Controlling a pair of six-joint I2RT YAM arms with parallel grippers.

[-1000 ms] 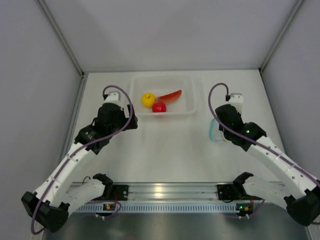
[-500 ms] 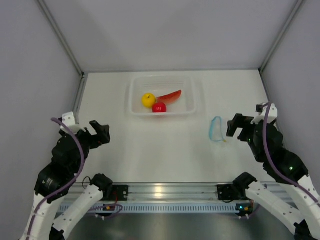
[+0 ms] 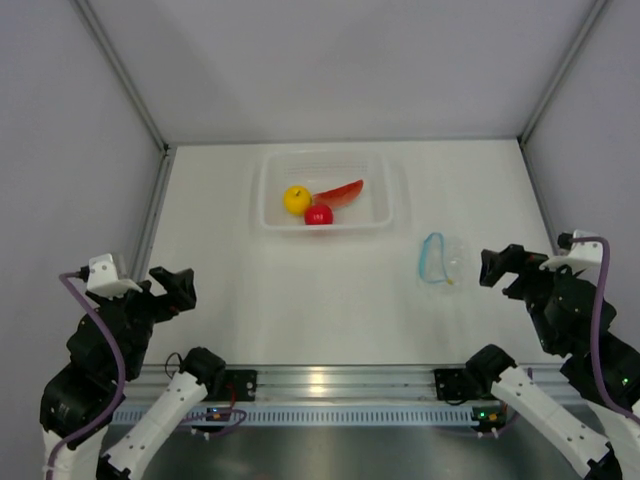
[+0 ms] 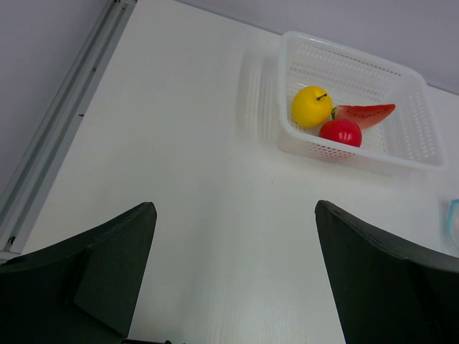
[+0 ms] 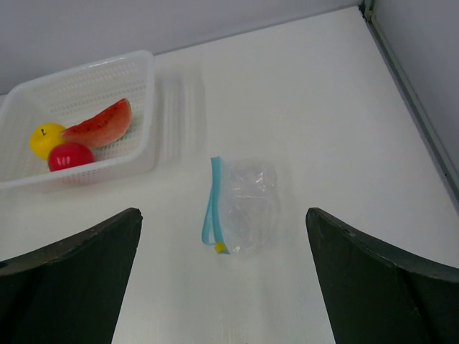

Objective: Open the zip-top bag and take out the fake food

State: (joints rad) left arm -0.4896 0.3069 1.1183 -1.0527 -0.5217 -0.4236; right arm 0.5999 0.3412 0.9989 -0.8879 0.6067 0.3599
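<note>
Straight ahead of right hand (image 3: 492,268): bag (image 5: 247,208)

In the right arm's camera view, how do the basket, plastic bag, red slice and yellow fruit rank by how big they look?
Largest to smallest: basket, plastic bag, red slice, yellow fruit. The bag is nearer the camera, which may flatter it.

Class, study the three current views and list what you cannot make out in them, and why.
1. Whether the zip of the bag is sealed: too small in the top view, too fine to tell in the right wrist view.
2. Most of the bag in the left wrist view: cut off by the right edge.
3. Part of the red slice in the right wrist view: the red fruit sits in front.
</note>
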